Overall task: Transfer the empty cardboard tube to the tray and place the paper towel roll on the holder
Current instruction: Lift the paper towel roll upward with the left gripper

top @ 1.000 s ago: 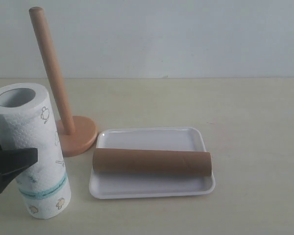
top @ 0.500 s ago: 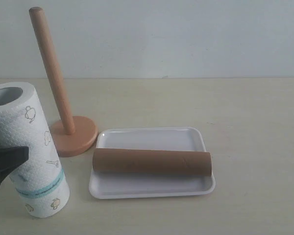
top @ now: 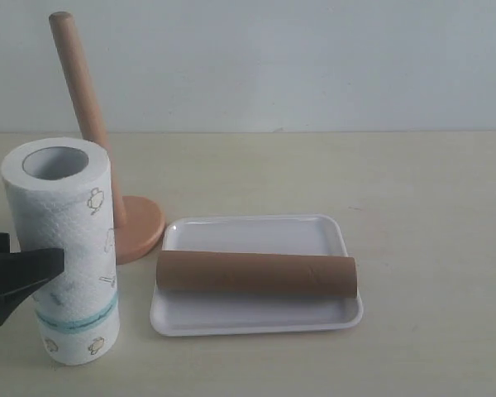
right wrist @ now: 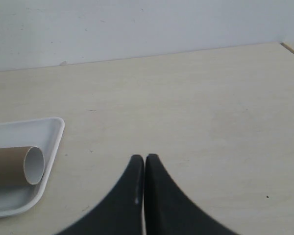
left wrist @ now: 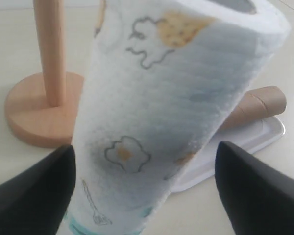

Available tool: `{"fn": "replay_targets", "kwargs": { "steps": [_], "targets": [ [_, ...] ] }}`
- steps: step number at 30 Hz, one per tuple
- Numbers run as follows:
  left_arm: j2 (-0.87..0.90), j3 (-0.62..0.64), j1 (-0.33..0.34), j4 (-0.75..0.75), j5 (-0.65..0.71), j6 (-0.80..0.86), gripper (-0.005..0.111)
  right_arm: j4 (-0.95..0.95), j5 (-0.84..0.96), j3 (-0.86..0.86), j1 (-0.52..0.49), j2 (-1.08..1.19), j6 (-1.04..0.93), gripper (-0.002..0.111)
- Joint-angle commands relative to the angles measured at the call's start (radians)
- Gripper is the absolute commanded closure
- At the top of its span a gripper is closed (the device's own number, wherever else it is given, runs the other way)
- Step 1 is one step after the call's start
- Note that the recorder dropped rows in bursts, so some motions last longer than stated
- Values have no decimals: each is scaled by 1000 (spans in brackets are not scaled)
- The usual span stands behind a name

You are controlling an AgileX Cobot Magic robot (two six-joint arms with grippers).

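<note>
**One item not yet gripped, one already laid down**

My left gripper (left wrist: 146, 164) is partly open around the thick white paper towel roll (top: 66, 248) with cartoon prints, one black finger on each side of its lower half. The roll stands nearly upright in front of the light wooden holder (top: 140, 227), not on its dowel. I cannot tell whether it touches the pale table (top: 430, 207). The long brown cardboard tube (top: 256, 275) lies lengthwise in the flat white plastic tray (top: 248, 234). My right gripper (right wrist: 144, 164) hangs over bare table beside the tray, jaws pressed together.

A pale cream table (top: 430, 248) meets a plain white wall (top: 314, 58).
</note>
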Motion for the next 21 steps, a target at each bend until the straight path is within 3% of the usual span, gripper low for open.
{"fn": "replay_targets", "kwargs": {
  "steps": [1, 7, 13, 21],
  "targets": [
    [4, -5, 2, -5, 1, 6, 34, 0, -9, -1, 0, -5, -2, 109],
    [4, -5, 2, -5, -2, 8, 33, 0, -9, -1, 0, -5, -2, 109],
    [4, -5, 2, -5, -10, 8, -2, 0, -9, -1, 0, -5, -2, 109],
    [4, -5, 2, -5, -77, 16, -3, 0, -9, -1, 0, -5, -2, 109]
  ]
}}
